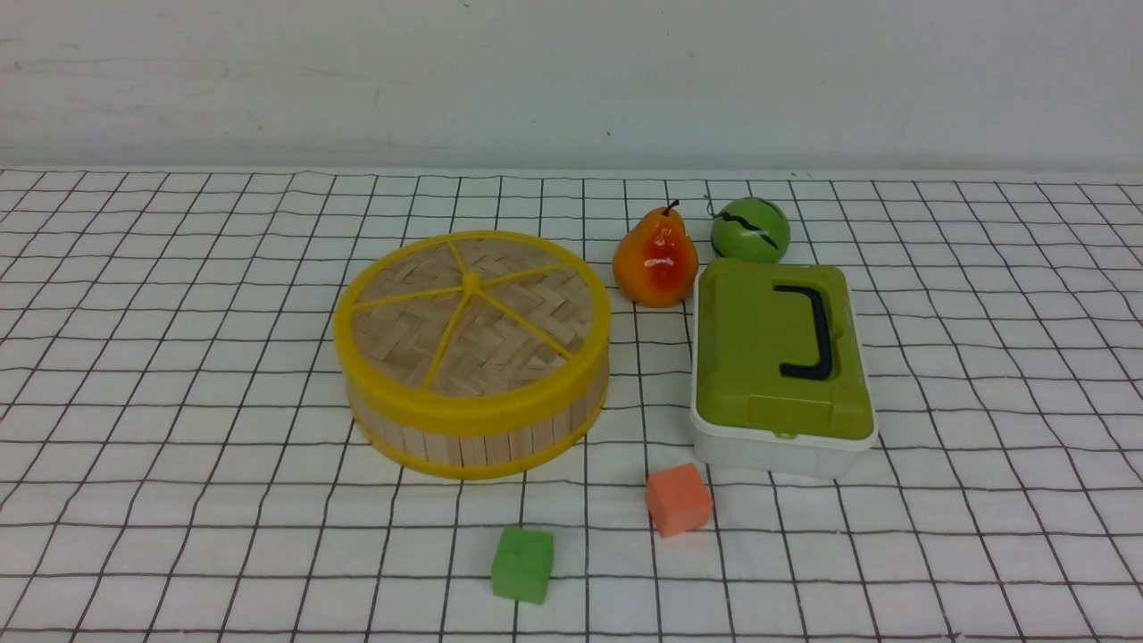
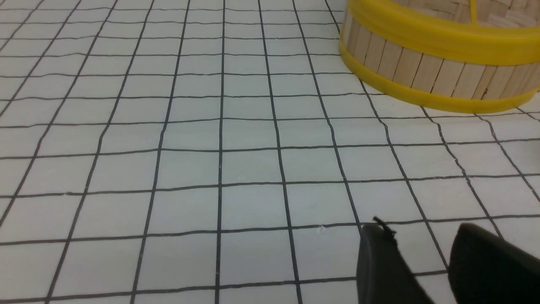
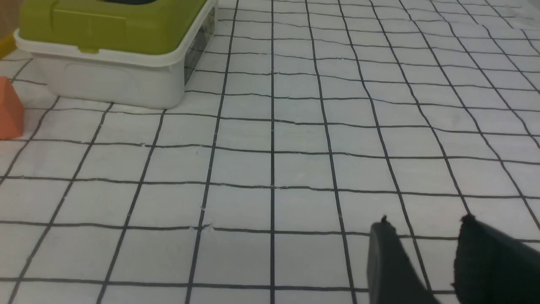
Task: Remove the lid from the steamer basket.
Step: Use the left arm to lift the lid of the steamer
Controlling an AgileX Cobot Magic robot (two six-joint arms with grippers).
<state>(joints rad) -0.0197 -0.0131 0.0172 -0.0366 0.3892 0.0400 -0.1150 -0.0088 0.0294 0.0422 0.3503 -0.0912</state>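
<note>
- The lid [image 1: 471, 313] sits closed on the basket [image 1: 473, 438], flat, its yellow rim flush over the basket's top edge.
- The basket stands on a checked cloth [image 1: 179, 402], a little left of the middle.
- A pear [image 1: 654, 259] stands upright just right of the basket's far side. A green ball [image 1: 750, 229] lies right of the pear and slightly farther back.
- A white box [image 1: 777, 357] with a green top and black handle lies right of the basket, near the pear and ball. Whether it touches them I cannot tell.
- An orange cube [image 1: 679, 500] rests near the box's near left corner. A green cube [image 1: 522, 563] sits nearer still, in front of the basket.
- Left gripper [image 2: 422, 228] – fingers parted with nothing between them, low over bare cloth, well apart from the basket.
- Right gripper [image 3: 425, 221] – fingers likewise parted and empty, over bare cloth, well apart from the box and orange cube.
- Neither arm shows in the front view.
</note>
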